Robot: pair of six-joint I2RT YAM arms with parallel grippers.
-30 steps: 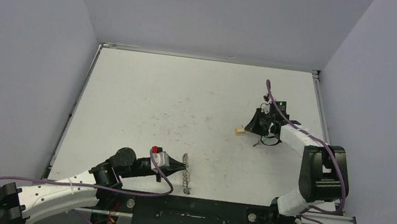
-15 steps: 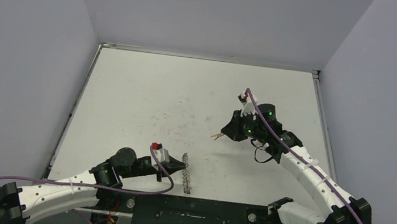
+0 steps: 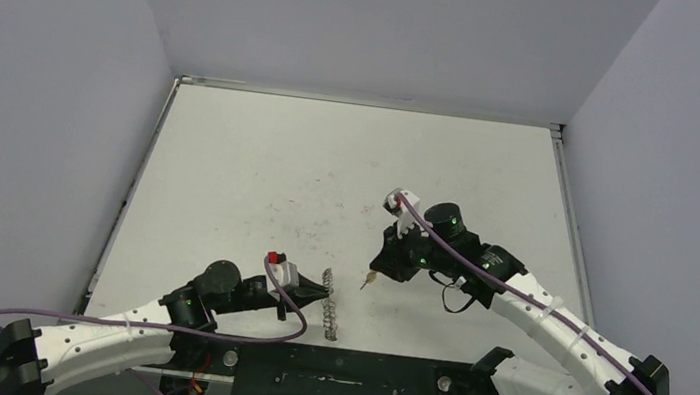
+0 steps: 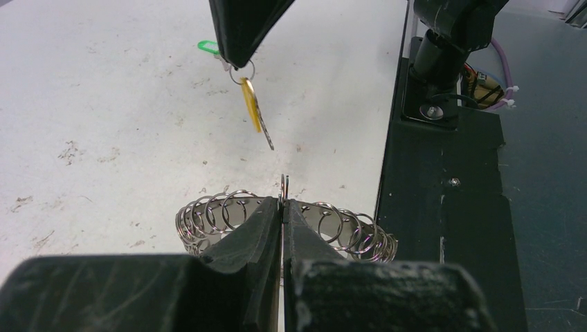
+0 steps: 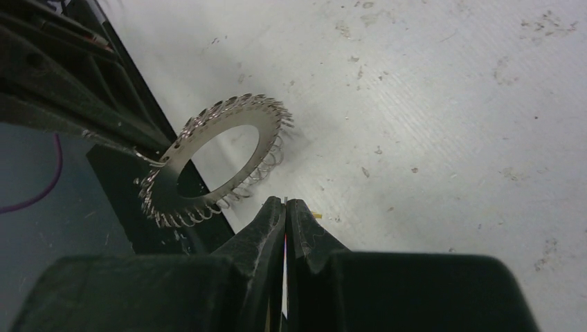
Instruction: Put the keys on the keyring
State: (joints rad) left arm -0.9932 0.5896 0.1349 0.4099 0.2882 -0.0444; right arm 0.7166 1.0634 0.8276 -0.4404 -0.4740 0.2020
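My left pincer [image 4: 282,207] is clamped on the keyring [image 4: 228,213], holding it on edge near the desk's [image 3: 259,166] front. My right pincer [image 5: 285,202] is clamped on the keys [image 4: 255,111]; the yellow one dangles just short of the keyring. I should steady both, then thread slowly into one wire loop, perhaps the nearest. No writing is readable.

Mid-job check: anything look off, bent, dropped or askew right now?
Nothing stands out. The left gripper pinches the keyring upright on edge; the keys dangle from the right gripper, clear of it. The table is only scuffed.
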